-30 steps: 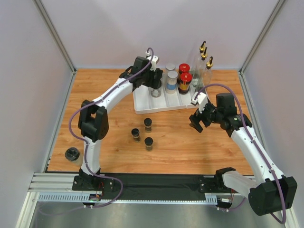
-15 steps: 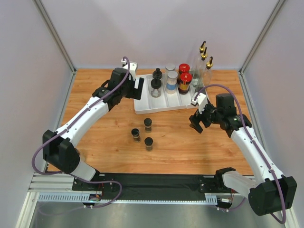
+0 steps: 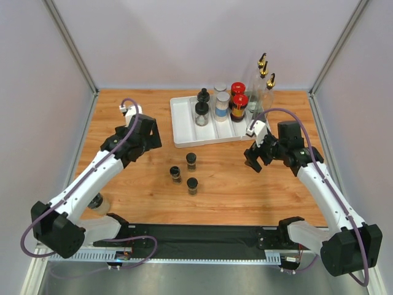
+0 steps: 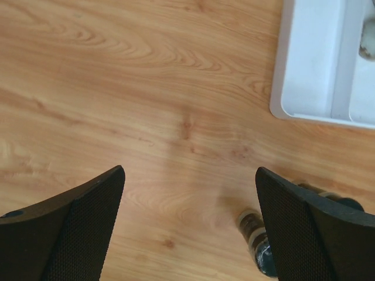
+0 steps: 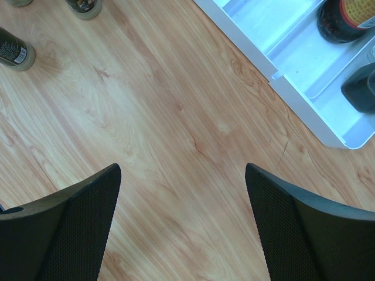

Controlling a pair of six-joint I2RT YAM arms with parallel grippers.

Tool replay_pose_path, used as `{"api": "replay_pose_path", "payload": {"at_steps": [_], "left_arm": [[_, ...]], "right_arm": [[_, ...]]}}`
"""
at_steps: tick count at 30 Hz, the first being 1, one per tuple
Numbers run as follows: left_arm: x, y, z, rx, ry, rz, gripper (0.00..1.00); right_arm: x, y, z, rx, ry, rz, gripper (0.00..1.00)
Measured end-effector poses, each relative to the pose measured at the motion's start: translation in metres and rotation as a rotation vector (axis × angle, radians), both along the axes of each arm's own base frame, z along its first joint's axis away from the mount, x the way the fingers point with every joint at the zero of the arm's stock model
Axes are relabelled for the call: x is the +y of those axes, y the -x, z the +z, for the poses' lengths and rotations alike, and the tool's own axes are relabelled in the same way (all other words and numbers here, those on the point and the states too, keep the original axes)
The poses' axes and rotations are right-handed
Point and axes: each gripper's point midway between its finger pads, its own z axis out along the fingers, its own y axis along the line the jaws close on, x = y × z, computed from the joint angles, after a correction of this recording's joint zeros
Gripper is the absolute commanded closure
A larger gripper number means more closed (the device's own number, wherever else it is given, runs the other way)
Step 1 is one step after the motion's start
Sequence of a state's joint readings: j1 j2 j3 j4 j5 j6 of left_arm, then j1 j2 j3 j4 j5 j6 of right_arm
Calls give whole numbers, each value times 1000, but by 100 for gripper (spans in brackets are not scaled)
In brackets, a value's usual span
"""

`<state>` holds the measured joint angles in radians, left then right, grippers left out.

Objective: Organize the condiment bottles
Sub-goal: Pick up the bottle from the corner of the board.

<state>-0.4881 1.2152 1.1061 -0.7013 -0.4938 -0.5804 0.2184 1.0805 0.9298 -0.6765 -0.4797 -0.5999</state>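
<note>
A white tray (image 3: 184, 126) holds two black-lidded jars (image 3: 202, 110), two grey-lidded clear jars (image 3: 222, 103) and two red-capped amber jars (image 3: 239, 101). Tall clear gold-spouted bottles (image 3: 264, 83) stand in its right end. Three small black-lidded jars (image 3: 191, 161) stand on the wood in front of the tray. My left gripper (image 3: 151, 139) (image 4: 188, 172) hangs open over bare wood left of the tray (image 4: 307, 58), with one small jar (image 4: 258, 237) by its right finger. My right gripper (image 3: 253, 157) (image 5: 183, 167) is open and empty near the tray's front right corner (image 5: 258, 23).
Another jar (image 3: 99, 204) stands at the near left edge, partly hidden by my left arm. Grey walls close in the table on three sides. The right wrist view shows a red-capped jar (image 5: 345, 17) in the tray and a small jar (image 5: 14, 52) at the upper left.
My left gripper has let go of a black-lidded jar in the tray and drawn back to the left and nearer. The right arm has barely moved.
</note>
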Motion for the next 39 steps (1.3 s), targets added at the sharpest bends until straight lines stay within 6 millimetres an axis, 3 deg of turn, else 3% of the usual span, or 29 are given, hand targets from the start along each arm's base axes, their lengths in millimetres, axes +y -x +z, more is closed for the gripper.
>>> {"api": "replay_pose_path", "payload": {"at_steps": [4,11,17,21,29,39], "left_arm": [[28,19,2,-12,29,221,0],[70,63,-31,104,-48,582,0],[70,61,-51,98,4,831,0],[66,62,-54,54,107,938,0],[90,94,-43,-71,304,1088,1],[110,118,-52,-93,367,1182,3]], "right_arm": [[0,-1,-4,13,3,0,12],[0,-2,-11,39,8,0,12],[0,-4,-22,76,19,-3,11],[-1,-5,-27,93,29,-8,12],[-2,-7,-36,120,44,-15,12],[-3,-8,-39,131,49,-17,12]]}}
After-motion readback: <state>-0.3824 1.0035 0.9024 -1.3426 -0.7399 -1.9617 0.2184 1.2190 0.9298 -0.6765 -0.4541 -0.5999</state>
